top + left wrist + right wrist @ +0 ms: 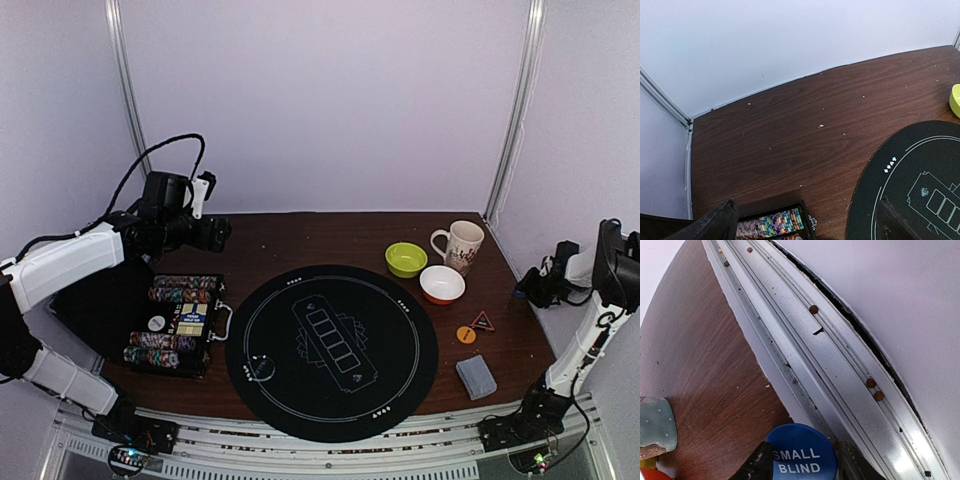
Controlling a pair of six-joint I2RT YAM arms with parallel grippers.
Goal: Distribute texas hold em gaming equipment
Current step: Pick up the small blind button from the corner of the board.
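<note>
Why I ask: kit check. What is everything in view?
mat: 1, black, centre
case: 1, black, open, left
chips: rows, multicoloured, in case
green bowl: 1, back right
white-orange bowl: 1, beside it
mug: 1, white patterned, back right
orange disc: 1, right of mat
triangle: 1, red, beside it
card stack: 1, grey-blue, near right
Small Blind disc: 1, blue, at right hand
left hand: 1, open, behind case
right hand: 1, part open around that disc

The widest way through runs over the round black mat (pixel 330 350) and the bare bench (pixel 300 235) behind it. At left the open chip case (pixel 180 325) and the left arm (pixel 75 260) hanging behind it block passage. At right a green bowl (pixel 406 259), white-orange bowl (pixel 442 284) and mug (pixel 460 245) crowd together, with an orange disc (pixel 466 335), red triangle (pixel 483 321) and card deck (pixel 476 376) nearer. The right pincer (pixel 802 465), part open around a blue disc (pixel 802 450), hugs the side rail (pixel 805 340).
</note>
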